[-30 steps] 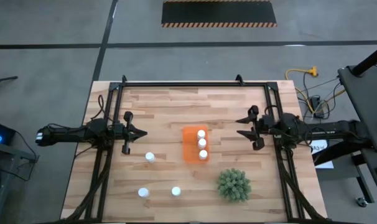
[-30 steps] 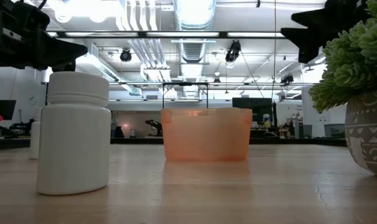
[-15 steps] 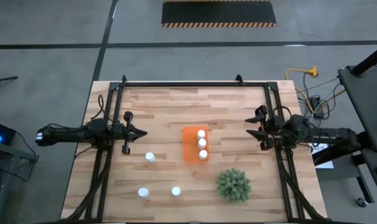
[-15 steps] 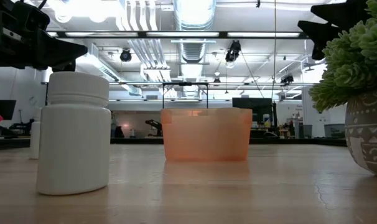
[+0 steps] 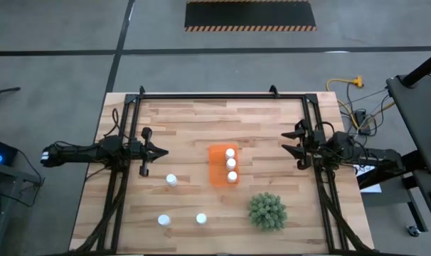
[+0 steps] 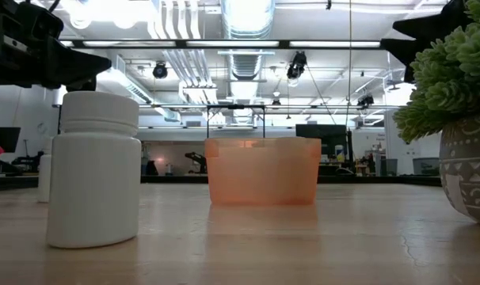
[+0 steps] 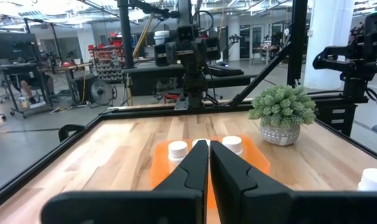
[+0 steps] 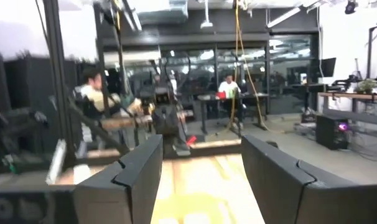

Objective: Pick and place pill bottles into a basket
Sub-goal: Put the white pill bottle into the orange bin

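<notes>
The orange basket [image 5: 220,166] stands mid-table with three white pill bottles [image 5: 231,163] in a row along its right side. Three more bottles stand upright on the wood: one [image 5: 171,179] left of the basket, two [image 5: 163,220] [image 5: 201,218] near the front edge. My left gripper [image 5: 163,151] is shut and empty, hovering left of the basket and pointing at it [image 7: 165,167]. My right gripper [image 5: 284,142] is open and empty, high at the table's right side, its fingers [image 8: 136,174] wide apart.
A round green spiky plant in a pot [image 5: 267,211] stands near the front, right of the basket. In the low view the nearest bottle [image 6: 93,170] and the plant [image 6: 454,103] flank the basket [image 6: 262,170]. A black frame [image 5: 222,97] rims the table.
My right gripper has drawn back from the basket toward the table's right edge, staying open and empty. The bottles and the basket have stayed where they were.
</notes>
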You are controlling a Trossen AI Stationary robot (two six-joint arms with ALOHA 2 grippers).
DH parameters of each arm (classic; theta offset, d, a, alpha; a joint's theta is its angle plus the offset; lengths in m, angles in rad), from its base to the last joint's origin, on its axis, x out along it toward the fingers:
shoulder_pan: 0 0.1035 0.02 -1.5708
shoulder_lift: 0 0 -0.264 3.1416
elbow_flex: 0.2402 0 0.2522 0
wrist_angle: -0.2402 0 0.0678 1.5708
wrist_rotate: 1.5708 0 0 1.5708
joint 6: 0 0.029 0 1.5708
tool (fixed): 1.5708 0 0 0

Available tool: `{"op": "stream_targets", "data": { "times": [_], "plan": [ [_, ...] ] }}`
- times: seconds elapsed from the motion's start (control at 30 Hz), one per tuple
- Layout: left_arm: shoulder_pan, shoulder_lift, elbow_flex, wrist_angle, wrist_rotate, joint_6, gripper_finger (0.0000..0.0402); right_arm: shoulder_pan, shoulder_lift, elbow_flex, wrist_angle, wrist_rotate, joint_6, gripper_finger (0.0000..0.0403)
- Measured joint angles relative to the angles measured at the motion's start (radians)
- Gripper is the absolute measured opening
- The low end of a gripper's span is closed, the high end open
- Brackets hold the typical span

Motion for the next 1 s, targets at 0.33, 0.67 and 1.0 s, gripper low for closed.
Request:
{"op": "stream_targets", "data": {
  "times": [0.33,0.67,1.0],
  "plan": [
    [0.000,-0.001,0.000,0.000,0.001,0.000,0.0000,-0.001,0.001,0.000,-0.126,0.001,-0.050,0.0206],
    [0.000,-0.001,0.000,0.000,0.000,0.000,0.0000,-0.001,0.009,0.000,-0.236,0.102,-0.131,0.0206],
    [0.000,-0.001,0.000,0.000,0.000,0.000,0.0000,-0.001,0.009,0.000,-0.235,0.102,-0.131,0.0206]
  ]
}}
